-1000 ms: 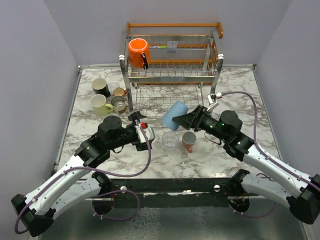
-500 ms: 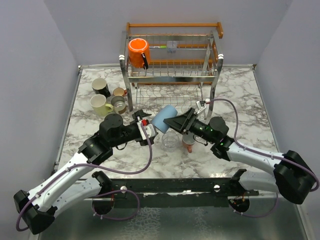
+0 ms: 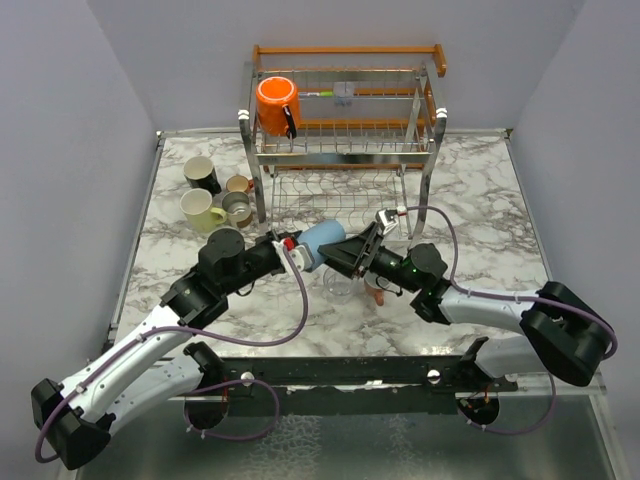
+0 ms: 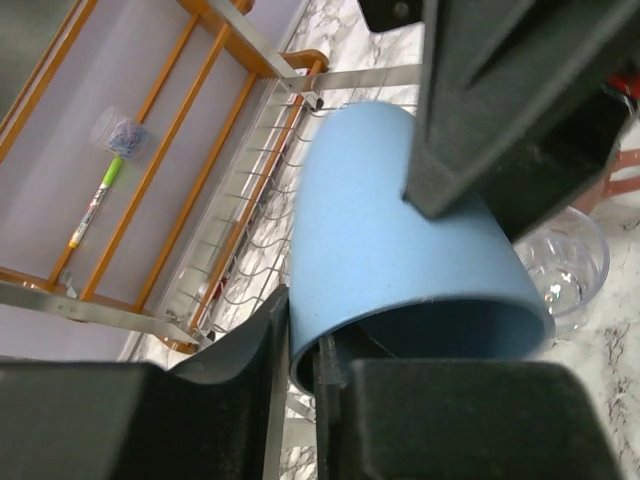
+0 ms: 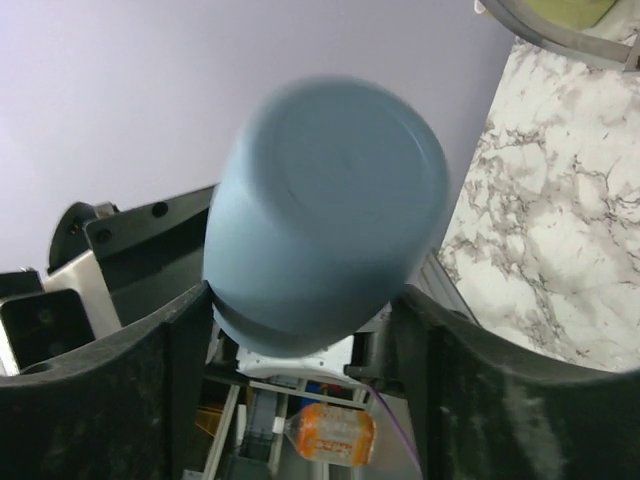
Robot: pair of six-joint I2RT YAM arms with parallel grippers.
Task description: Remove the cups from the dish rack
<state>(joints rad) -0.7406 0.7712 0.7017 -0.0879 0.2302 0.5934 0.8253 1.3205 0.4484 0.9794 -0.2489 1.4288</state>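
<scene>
The light blue cup (image 3: pixel 316 241) (image 4: pixel 400 240) (image 5: pixel 330 200) hangs tipped on its side above the table, between both grippers. My left gripper (image 3: pixel 297 255) (image 4: pixel 303 340) is shut on its rim, one finger inside and one outside. My right gripper (image 3: pixel 345 250) (image 5: pixel 305 300) straddles the cup's closed end. The right fingers show on either side of the cup. A bright orange cup (image 3: pixel 275 103) sits on the upper tier of the dish rack (image 3: pixel 345 49) (image 4: pixel 240 170).
A clear glass (image 3: pixel 339 283) (image 4: pixel 570 260) and a small orange-red cup (image 3: pixel 376 288) stand on the table under the grippers. Black (image 3: pixel 201 172), pale yellow (image 3: pixel 198 208), tan (image 3: pixel 237 184) and grey (image 3: pixel 237 207) cups cluster left of the rack. A green pen (image 3: pixel 318 93) lies on the upper tier.
My right arm carried the light blue cup leftward to the left gripper. The left gripper went from open to shut on the cup's rim.
</scene>
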